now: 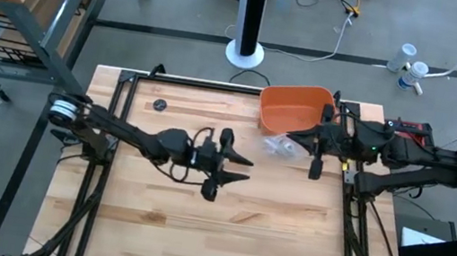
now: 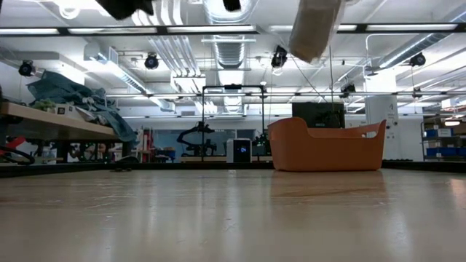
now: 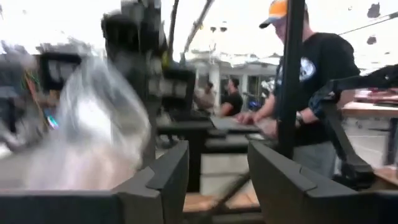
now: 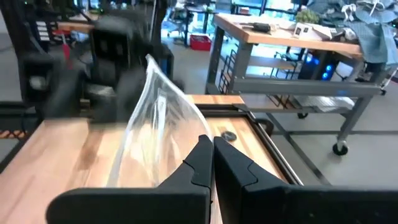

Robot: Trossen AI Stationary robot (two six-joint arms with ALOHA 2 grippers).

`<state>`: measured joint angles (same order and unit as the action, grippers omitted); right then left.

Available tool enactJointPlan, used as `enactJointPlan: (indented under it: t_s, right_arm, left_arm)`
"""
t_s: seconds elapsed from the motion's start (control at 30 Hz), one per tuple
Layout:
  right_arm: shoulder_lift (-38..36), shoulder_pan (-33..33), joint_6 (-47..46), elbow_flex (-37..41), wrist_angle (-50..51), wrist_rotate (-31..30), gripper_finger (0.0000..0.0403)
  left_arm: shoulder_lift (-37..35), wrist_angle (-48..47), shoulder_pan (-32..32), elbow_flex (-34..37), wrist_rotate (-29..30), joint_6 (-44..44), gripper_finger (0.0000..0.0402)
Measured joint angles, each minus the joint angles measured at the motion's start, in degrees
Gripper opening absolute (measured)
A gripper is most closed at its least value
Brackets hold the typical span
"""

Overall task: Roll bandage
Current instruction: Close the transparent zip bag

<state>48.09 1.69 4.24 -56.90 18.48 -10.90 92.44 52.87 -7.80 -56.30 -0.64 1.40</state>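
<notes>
A crumpled clear plastic wrapper (image 1: 275, 144) hangs in the air in front of the orange tub (image 1: 295, 107), with my right gripper (image 1: 292, 141) shut on it. In the low view a pale off-white shape (image 2: 317, 29) hangs high above the table. I cannot tell whether it is the bandage inside the wrapper. My left gripper (image 1: 245, 170) stands open over the table's middle, a little to the left of the wrapper, with nothing between its fingers (image 3: 168, 177). The wrapper (image 3: 93, 130) shows blurred beside them. My right gripper pinches one edge of the clear wrapper (image 4: 189, 146) between its two shut fingers. The fingers (image 4: 202, 165) lie about level and come from the table's right side. The wrapper spreads out ahead of the fingertips and is lifted clear of the table.
The orange tub (image 2: 326, 145) stands at the table's far edge, just right of the middle. A small dark round thing (image 1: 159, 105) lies at the far left of the tabletop. The near half of the wooden table (image 1: 221, 236) is bare. People stand at benches beyond the table (image 3: 311, 74).
</notes>
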Motion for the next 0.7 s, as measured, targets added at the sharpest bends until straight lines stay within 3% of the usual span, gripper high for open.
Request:
enactJointPlan:
  t_s: [0.2, 0.3, 0.43, 0.7]
  right_arm:
    - [0.29, 0.00, 0.46, 0.00, 0.70, -0.03, 0.0000]
    - [1.43, 0.00, 1.04, -0.06, 0.23, -0.04, 0.0000]
    - [3.28, -0.02, 1.36, -0.02, -0.86, 1.48, 0.0000]
    - [7.44, 0.02, 1.41, -1.96, -0.83, 4.37, 0.0000]
  left_arm:
    - [-4.43, -9.59, -0.58, -3.02, 11.03, -13.27, 0.0171]
    - [-4.41, -19.76, -0.67, -6.86, 12.04, -14.49, 0.0183]
    - [-4.42, -30.38, -0.67, -10.86, 19.17, -14.54, 0.0198]
    - [-4.48, -31.39, -0.69, -13.30, 20.72, -20.80, 0.0211]
